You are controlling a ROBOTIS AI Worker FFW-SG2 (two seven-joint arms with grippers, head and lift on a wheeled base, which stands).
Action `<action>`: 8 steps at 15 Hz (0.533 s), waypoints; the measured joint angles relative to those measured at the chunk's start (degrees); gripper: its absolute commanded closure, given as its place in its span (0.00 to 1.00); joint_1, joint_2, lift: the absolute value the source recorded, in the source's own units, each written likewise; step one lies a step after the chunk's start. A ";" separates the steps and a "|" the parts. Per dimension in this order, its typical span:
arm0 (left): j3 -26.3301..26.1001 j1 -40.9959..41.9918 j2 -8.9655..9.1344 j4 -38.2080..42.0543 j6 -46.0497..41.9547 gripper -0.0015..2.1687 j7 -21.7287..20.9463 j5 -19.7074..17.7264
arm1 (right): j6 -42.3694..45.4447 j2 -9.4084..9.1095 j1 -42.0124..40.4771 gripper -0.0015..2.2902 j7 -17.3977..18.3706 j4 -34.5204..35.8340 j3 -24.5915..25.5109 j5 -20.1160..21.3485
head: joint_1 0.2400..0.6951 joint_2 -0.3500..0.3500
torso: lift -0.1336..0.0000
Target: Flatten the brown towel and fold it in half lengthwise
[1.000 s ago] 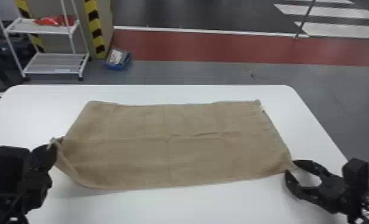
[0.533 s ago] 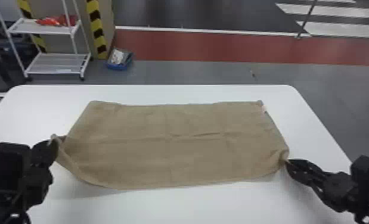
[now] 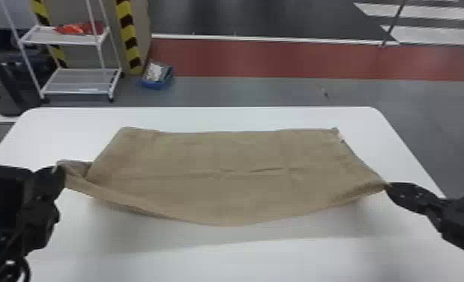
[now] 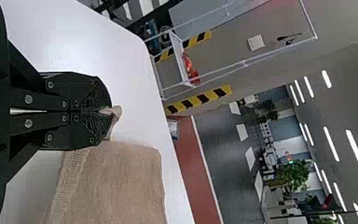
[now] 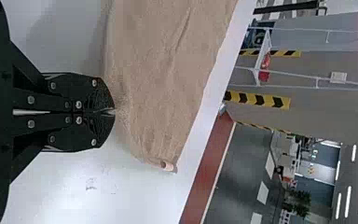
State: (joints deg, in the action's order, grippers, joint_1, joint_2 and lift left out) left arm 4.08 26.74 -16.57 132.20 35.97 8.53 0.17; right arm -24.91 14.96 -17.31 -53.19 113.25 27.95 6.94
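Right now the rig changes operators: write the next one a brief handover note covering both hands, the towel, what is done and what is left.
Left hand: shut on the towel's near left corner.
Right hand: shut on the near right corner.
Towel: spread across the table, near edge raised and sagging between the hands, far edge lying down.
Done: mostly flattened, a small crease near the middle; both near corners gripped.
Left: apparently the fold itself, likely carrying the near edge over to the far one, then letting go.
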 measured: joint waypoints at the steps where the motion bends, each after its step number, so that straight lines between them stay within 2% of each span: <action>1: 0.44 -0.22 -0.27 0.75 1.16 0.80 -0.03 -0.03 | -2.95 0.62 1.28 0.76 -0.06 0.68 0.47 -0.03 | 1.00 0.39 | 0.04; 4: 1.24 -6.23 -0.81 -1.10 3.94 0.80 -0.68 -1.40 | -8.21 2.17 9.28 0.76 0.63 -2.40 -0.13 -0.76 | 1.00 0.39 | 0.04; 7: 0.41 -20.23 -0.85 -11.37 5.29 0.80 -1.05 -5.75 | -7.82 3.49 22.90 0.76 2.19 -15.49 -4.04 -1.57 | 1.00 0.40 | 0.04; 8: -0.28 -24.61 -0.81 -15.33 5.28 0.80 -0.94 -6.64 | -7.15 3.86 26.88 0.76 2.92 -19.35 -5.57 -1.38 | 0.93 0.42 | 0.04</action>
State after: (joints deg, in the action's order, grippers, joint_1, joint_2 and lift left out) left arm 3.80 2.14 -17.38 116.87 41.25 7.59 -6.47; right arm -32.06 18.81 9.57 -50.27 93.89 22.38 5.56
